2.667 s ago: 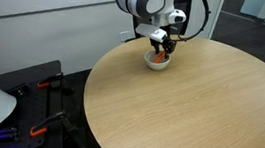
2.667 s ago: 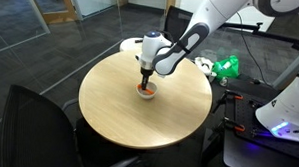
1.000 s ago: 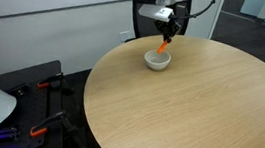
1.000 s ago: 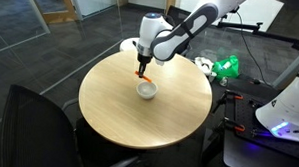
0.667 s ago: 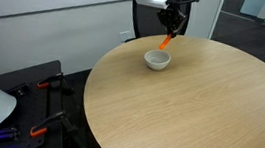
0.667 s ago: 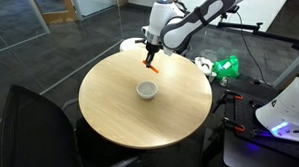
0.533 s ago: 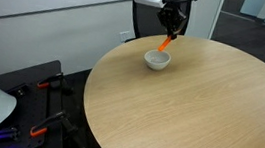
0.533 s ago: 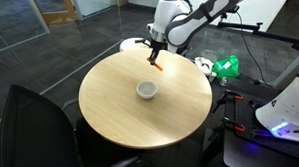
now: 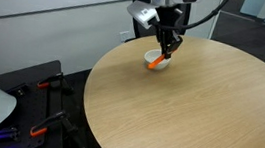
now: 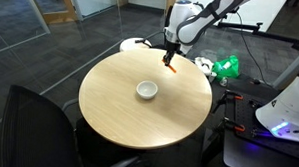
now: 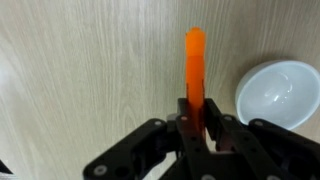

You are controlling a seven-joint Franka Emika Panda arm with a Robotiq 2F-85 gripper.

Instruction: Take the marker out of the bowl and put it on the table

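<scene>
Pinching the marker (image 11: pixel 194 60) by 1 end, your gripper (image 11: pixel 195 115) holds it clenched above bare table (image 11: pixel 80 70), clear of the bowl (image 11: pixel 285 95), so lowering and releasing should land it on wood.

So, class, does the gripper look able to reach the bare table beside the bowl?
Probably yes: the gripper, holding the marker, hangs over bare table; the bowl sits off to one side.
</scene>
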